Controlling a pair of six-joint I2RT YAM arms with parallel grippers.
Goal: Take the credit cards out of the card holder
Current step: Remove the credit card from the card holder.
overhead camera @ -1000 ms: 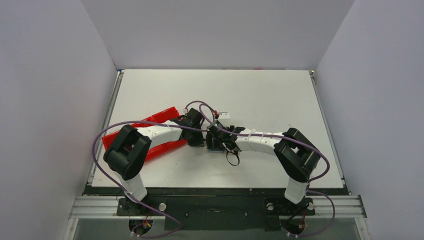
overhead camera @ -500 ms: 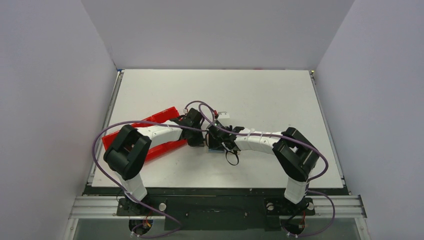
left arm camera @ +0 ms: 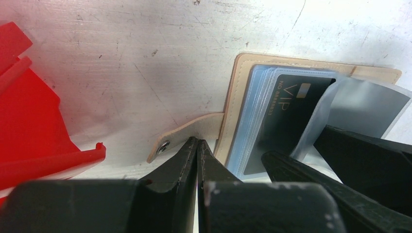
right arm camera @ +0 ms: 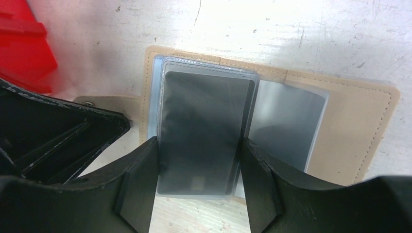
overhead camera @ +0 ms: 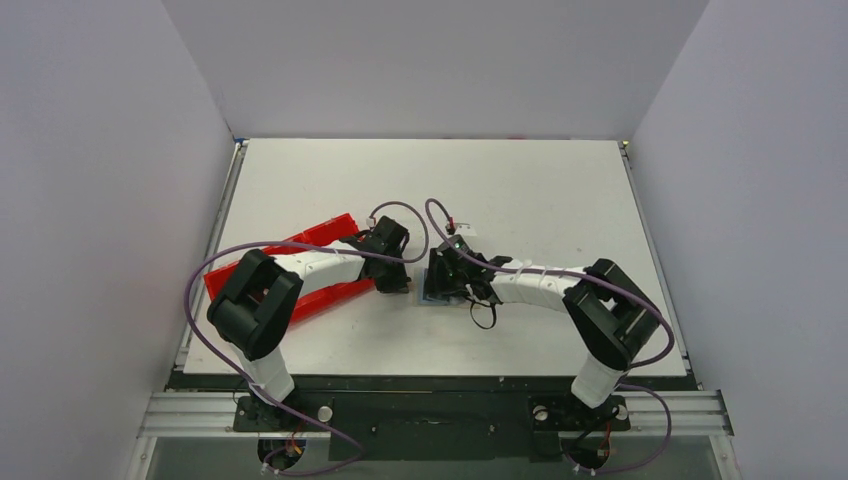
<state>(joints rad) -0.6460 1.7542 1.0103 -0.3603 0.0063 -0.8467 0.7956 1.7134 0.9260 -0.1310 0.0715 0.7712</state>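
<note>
The card holder (right arm camera: pixel 359 126) is a tan stitched wallet lying open on the table, with clear plastic sleeves inside and a snap strap (left arm camera: pixel 184 138). A dark credit card (right arm camera: pixel 204 126) marked VIP (left arm camera: pixel 286 111) sits in the top sleeve. My right gripper (right arm camera: pixel 198 150) comes in from the holder's right side. Its two fingers press the long edges of that dark card and its sleeve. My left gripper (left arm camera: pixel 198 143) is shut with nothing between its tips, which rest at the base of the strap against the holder's left edge (left arm camera: pixel 233 97). From above, both grippers meet over the holder (overhead camera: pixel 432 297).
A large red tray (overhead camera: pixel 320 240) lies under the left arm, its corner just left of the holder (left arm camera: pixel 29 126). The scratched white tabletop (overhead camera: pixel 540 190) spreads behind and to the right. Purple cables loop over both wrists.
My right jaws have narrowed onto the dark card. The right wrist and forearm have shifted slightly right, and its cable loop has swung over. The left arm has stayed put.
</note>
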